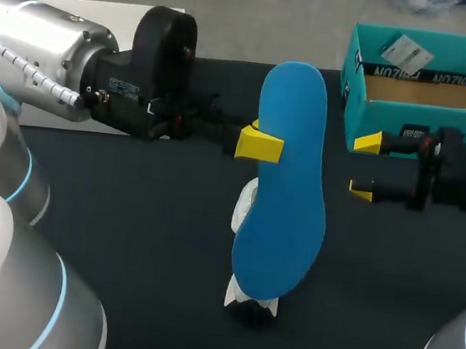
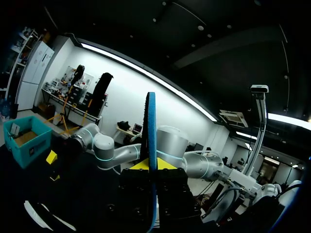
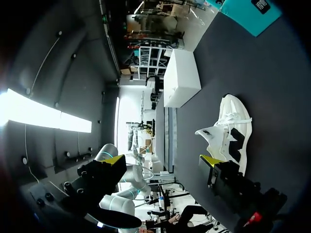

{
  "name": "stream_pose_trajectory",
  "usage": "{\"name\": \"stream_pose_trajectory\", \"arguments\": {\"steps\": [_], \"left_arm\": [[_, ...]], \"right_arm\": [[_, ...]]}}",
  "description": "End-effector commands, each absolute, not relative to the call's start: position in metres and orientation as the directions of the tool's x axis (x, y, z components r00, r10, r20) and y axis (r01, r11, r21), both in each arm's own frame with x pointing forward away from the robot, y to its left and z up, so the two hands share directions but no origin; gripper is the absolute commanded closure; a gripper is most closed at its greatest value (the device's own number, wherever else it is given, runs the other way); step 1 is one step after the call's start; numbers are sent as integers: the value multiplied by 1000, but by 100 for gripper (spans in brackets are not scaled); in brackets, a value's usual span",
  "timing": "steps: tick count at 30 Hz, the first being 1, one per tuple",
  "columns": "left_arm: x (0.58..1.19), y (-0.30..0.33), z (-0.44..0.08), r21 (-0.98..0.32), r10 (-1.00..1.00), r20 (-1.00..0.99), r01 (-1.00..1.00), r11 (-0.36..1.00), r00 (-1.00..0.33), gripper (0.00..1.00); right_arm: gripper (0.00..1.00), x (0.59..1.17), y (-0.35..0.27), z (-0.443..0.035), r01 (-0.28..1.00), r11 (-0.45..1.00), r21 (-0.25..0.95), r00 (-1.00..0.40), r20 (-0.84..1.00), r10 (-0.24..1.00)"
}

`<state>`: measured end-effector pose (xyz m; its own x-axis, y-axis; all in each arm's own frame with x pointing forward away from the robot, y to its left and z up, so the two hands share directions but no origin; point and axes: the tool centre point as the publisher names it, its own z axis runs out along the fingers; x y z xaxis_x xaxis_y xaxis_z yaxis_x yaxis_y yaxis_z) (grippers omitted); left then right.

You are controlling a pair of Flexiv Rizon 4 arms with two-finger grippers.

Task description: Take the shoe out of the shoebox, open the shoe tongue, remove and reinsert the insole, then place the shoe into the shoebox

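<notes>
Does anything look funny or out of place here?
Yes. The blue insole is out of the shoe. The left pincer holds it up in the air over the white shoe, which sits on the table outside the shoebox. Nothing looks spilled or broken.

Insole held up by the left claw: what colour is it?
The insole is plain bright blue, with no pattern visible. It shows best in the head view.

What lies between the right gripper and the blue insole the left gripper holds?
Nothing. In the head view only bare dark table shows between the open right gripper and the insole; the white shoe peeks out on the insole's other side.
</notes>
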<state>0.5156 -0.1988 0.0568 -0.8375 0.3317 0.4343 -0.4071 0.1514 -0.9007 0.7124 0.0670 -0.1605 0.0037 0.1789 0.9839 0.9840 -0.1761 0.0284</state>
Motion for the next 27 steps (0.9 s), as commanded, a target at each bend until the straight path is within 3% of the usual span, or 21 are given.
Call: {"name": "stream_pose_trajectory", "arguments": {"steps": [1, 11, 27], "left_arm": [[515, -199, 57, -900, 330, 435, -407, 154, -838, 100], [515, -199, 57, -900, 330, 435, -407, 154, -838, 100], [564, -171, 12, -983, 221, -74, 108, 148, -972, 100]], "right_arm": [[0, 707, 69, -160, 981, -191, 31, 4, 983, 181], [0, 707, 69, -160, 981, -191, 31, 4, 983, 181], [0, 707, 69, -160, 981, -191, 31, 4, 983, 181]]}}
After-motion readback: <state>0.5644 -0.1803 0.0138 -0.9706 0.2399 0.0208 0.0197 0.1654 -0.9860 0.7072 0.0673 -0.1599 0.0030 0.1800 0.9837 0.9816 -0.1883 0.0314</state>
